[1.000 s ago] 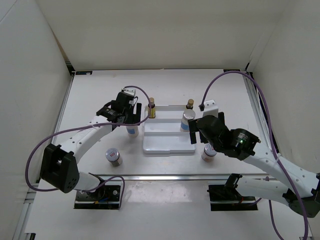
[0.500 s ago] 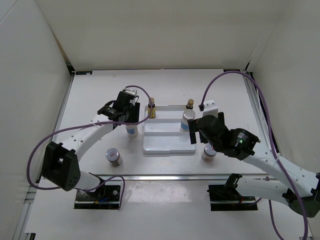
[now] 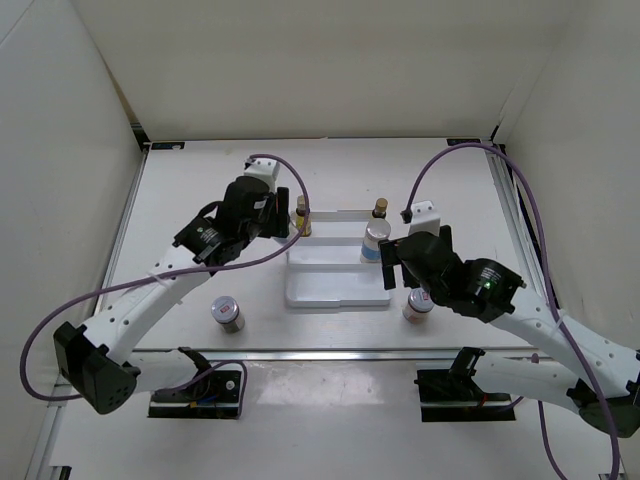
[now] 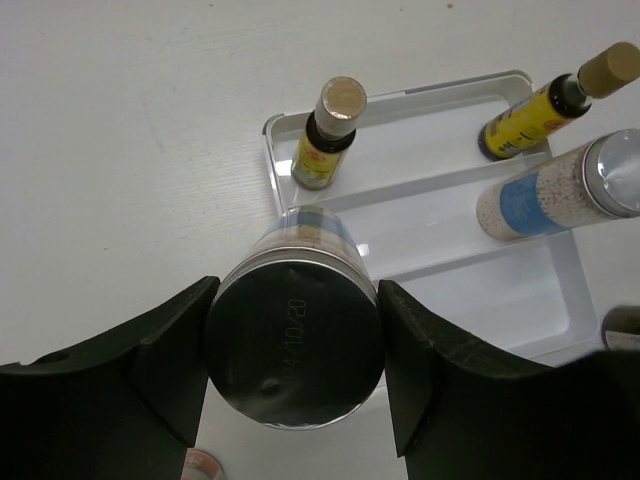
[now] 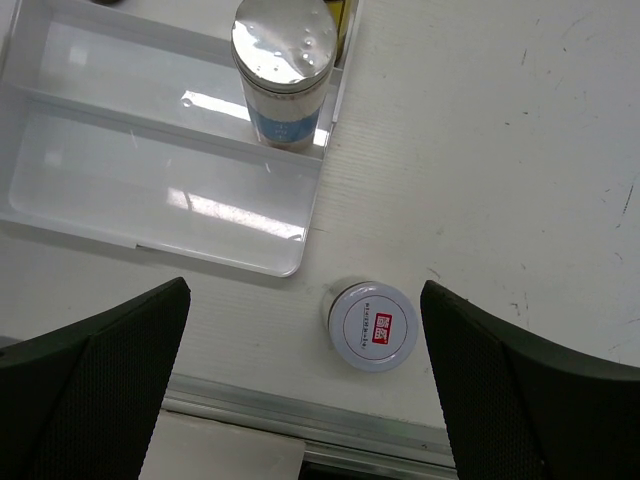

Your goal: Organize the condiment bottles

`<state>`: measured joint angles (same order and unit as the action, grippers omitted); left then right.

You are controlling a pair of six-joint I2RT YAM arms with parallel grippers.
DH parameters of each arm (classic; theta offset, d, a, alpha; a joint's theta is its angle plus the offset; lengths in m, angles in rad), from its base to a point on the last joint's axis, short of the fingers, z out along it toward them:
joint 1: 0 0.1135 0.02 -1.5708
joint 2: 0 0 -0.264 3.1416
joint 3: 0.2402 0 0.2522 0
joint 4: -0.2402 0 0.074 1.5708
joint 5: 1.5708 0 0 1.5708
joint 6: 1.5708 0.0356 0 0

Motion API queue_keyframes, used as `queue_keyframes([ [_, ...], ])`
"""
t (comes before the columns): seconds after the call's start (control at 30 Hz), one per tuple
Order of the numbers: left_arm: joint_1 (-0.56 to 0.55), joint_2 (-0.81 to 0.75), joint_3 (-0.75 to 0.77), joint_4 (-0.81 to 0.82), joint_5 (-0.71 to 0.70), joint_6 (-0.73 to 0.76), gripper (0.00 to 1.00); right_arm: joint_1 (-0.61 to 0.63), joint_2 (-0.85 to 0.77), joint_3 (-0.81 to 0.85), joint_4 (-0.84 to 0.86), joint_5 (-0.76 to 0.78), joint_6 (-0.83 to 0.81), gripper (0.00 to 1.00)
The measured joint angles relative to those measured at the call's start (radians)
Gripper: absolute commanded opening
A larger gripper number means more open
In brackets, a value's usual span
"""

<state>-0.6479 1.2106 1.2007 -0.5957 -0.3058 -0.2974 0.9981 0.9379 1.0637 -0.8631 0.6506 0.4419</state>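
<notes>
- Standing alone at the near left, the left jar point(image 3: 228, 313) has bare table point(image 3: 190, 180) all round it and is well apart from the tray, so a later pick there looks easy.
- The left gripper point(image 4: 292, 400) is clamped on a cylinder point(image 4: 300, 290), one finger on each side just below the silver lid. It holds the cylinder in the air over the left wall of the tray point(image 4: 270, 150).
- To do this step well, I'd carry the cylinder right over that wall and lower it upright into the middle row. I'd let go only once the base sits flat on the step.
- The left bottle point(image 4: 330, 135) stands in the back row just behind that spot. It looks slim and tippy, so the fingers should come down in front of it.
- The left part of the middle row and the whole front row are bare, which gives room to settle.
- The right bottle point(image 4: 545, 105) fills the back right corner, and the second cylinder point(image 4: 560, 195) stands just in front of it.
- The right gripper point(image 5: 305, 300) is spread wide and holds nothing as it hangs above the right jar point(image 5: 373, 325).
- That jar sits on the table near the tray's front right corner, with the rail point(image 5: 250, 400) close on its near side. The freest room is to the right.
</notes>
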Motion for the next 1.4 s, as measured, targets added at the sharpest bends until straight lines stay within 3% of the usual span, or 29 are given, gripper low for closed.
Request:
queue_keyframes([
  [0.83,-0.063,0.252,0.0,0.079,-0.005,-0.044,0.11,0.0,-0.053,-0.032,-0.033,-0.002,0.019,0.99],
  [1.07,-0.063,0.313,0.0,0.092,-0.008,-0.048,0.19,0.0,-0.066,-0.033,-0.042,0.002,0.02,0.99],
  [1.2,-0.063,0.339,0.001,0.104,-0.012,-0.052,0.35,0.0,-0.074,-0.034,-0.056,0.003,0.022,0.99],
  [1.23,-0.064,0.343,0.005,0.103,-0.012,-0.052,0.54,0.0,-0.077,-0.034,-0.058,0.005,0.023,0.99],
  [1.4,-0.07,0.357,0.02,0.106,-0.016,-0.053,1.0,0.0,-0.073,-0.034,-0.098,0.048,0.081,0.99],
])
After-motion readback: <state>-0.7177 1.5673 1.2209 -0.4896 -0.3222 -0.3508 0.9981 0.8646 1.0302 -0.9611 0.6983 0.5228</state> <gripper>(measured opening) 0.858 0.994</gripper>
